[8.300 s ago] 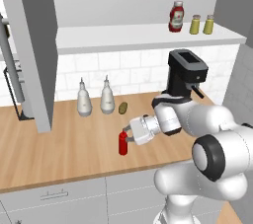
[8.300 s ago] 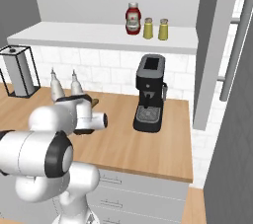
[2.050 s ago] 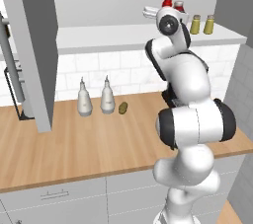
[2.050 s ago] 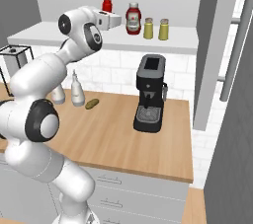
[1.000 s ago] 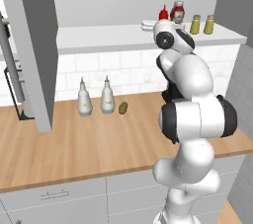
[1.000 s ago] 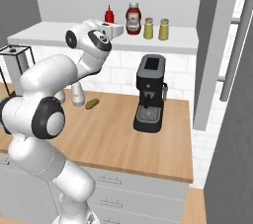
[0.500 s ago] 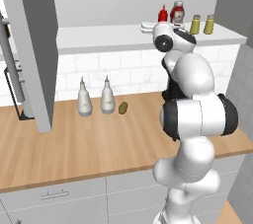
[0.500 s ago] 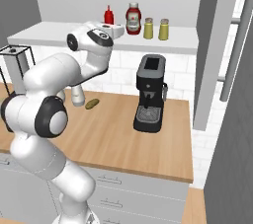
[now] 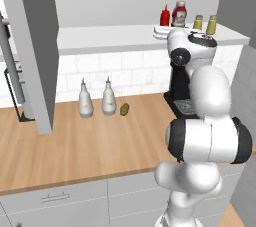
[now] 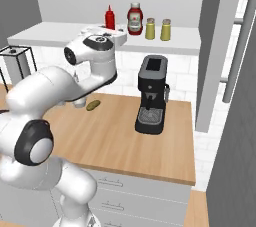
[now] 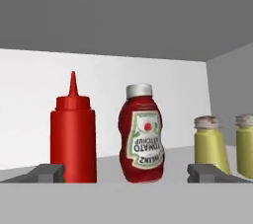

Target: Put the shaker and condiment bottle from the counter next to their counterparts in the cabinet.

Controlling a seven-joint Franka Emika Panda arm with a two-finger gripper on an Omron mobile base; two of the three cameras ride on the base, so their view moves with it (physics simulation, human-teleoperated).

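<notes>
The slim red condiment bottle [image 11: 73,141] stands upright on the cabinet's white shelf floor [image 9: 110,38], just left of the stout red sauce bottle with the white label [image 11: 142,139]. To the right of these, two olive-yellow shakers [image 11: 210,144] with grey caps stand side by side. My gripper [image 11: 126,176] is open in front of the two bottles and a little back from them, touching nothing. From the base cameras the condiment bottle [image 9: 164,16] [image 10: 109,17] rises behind my hand [image 9: 161,30].
On the wooden counter [image 9: 75,146] stand a black coffee machine [image 10: 151,93], two grey-white spouted bottles [image 9: 95,98] and a small olive object [image 9: 124,109]. A grey open door panel [image 9: 35,46] hangs at the left, another [image 10: 215,41] at the right.
My gripper has opened and let go of the condiment bottle, which stays upright on the shelf. The hand has drawn slightly back from it.
</notes>
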